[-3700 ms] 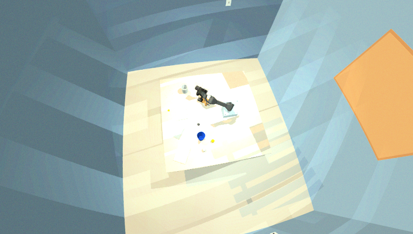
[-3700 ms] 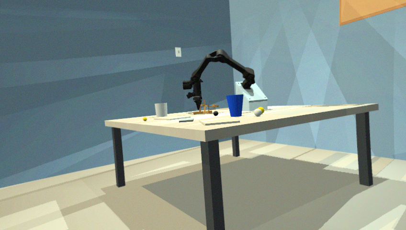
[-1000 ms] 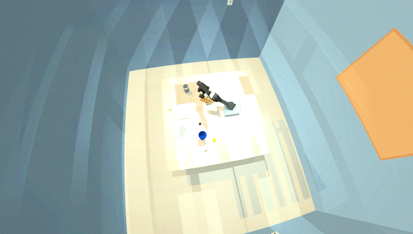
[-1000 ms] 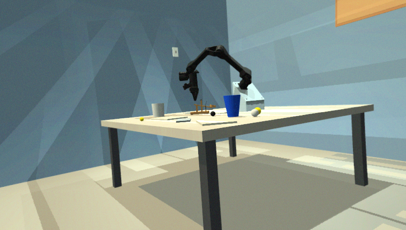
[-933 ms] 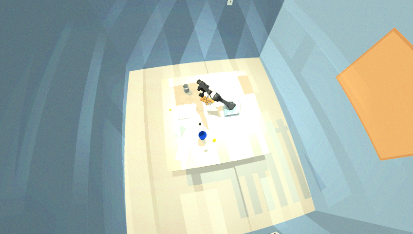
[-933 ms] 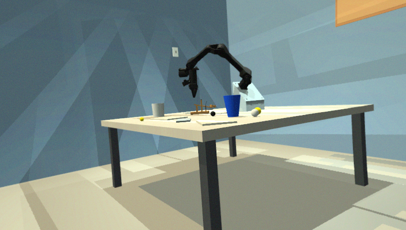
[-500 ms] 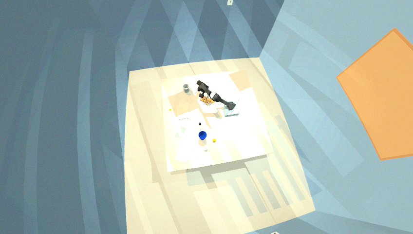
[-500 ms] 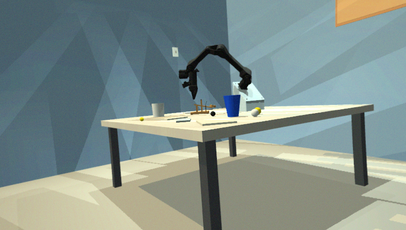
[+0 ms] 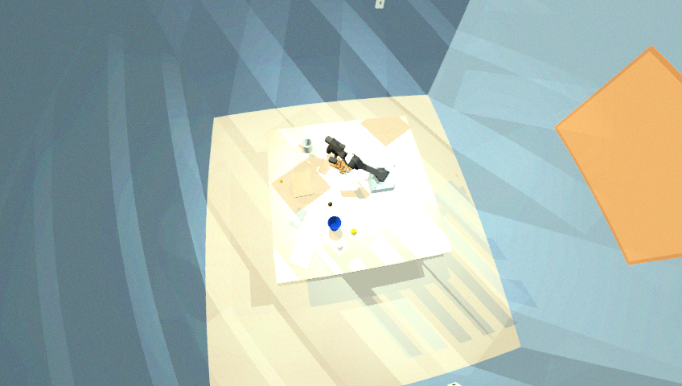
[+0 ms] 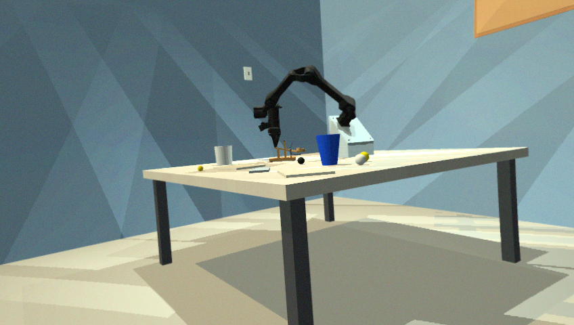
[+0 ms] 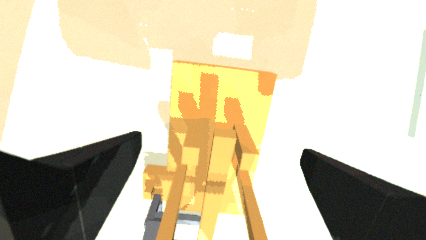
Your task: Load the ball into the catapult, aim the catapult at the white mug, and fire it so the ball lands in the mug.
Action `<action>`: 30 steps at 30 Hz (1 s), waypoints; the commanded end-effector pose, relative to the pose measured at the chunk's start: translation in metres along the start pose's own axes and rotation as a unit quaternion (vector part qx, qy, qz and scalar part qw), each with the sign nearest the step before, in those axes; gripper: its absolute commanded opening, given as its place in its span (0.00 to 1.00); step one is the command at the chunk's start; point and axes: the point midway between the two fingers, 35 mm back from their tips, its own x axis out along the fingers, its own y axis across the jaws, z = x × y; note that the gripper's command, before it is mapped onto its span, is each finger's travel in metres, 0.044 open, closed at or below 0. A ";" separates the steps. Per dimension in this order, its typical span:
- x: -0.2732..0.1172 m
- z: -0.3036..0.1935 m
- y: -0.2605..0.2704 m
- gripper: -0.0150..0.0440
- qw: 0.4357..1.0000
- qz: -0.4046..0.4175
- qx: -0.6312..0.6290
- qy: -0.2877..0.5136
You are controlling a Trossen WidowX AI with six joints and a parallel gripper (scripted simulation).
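The orange wooden catapult (image 9: pixel 340 166) (image 10: pixel 281 159) (image 11: pixel 190 77) stands on the table. My gripper (image 10: pixel 276 145) (image 11: pixel 221 142) is open and empty, pointing down over the catapult, whose frame shows between the spread fingers in the wrist view. The white mug (image 9: pixel 307 145) (image 10: pixel 223 156) stands upright, left of the catapult. Balls on the table are a small yellow one (image 9: pixel 281 180) (image 10: pixel 200 168), a black one (image 9: pixel 330 203) (image 10: pixel 300 160), a larger yellow one (image 9: pixel 353 231) (image 10: pixel 364 155) and a white one (image 9: pixel 339 247) (image 10: pixel 360 160). I cannot make out a ball in the catapult's cup.
A blue cup (image 9: pixel 334 223) (image 10: pixel 328 149) stands near the black ball. Flat slabs lie on the table: a cream one (image 10: pixel 308 172), a grey-green one (image 10: pixel 258 170) and another (image 10: pixel 250 166). The arm's pale base (image 9: pixel 384 185) (image 10: pixel 359 145) stands behind the blue cup in the exterior view.
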 end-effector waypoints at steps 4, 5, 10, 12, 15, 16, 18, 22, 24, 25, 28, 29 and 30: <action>0.014 -0.003 0.000 1.00 1.000 0.002 0.005 0.004; 0.016 -0.003 0.000 1.00 1.000 0.002 0.005 0.004; 0.024 -0.003 0.000 1.00 1.000 0.002 0.005 0.004; 0.028 -0.003 0.000 1.00 1.000 0.002 0.005 0.004; 0.032 -0.004 0.000 1.00 1.000 0.002 0.005 0.004; 0.034 -0.004 0.000 1.00 1.000 0.002 0.005 0.004; 0.037 -0.004 0.000 1.00 1.000 0.003 0.005 0.005; 0.044 -0.004 0.000 1.00 1.000 0.003 0.005 0.005; 0.046 -0.005 0.000 1.00 1.000 0.003 0.005 0.005; 0.046 -0.005 0.000 1.00 1.000 0.003 0.005 0.005; 0.043 -0.002 0.001 0.96 1.000 0.001 0.000 0.003; 0.043 -0.002 0.001 0.91 1.000 0.001 0.000 0.003; 0.043 -0.002 0.001 0.87 1.000 0.001 0.000 0.003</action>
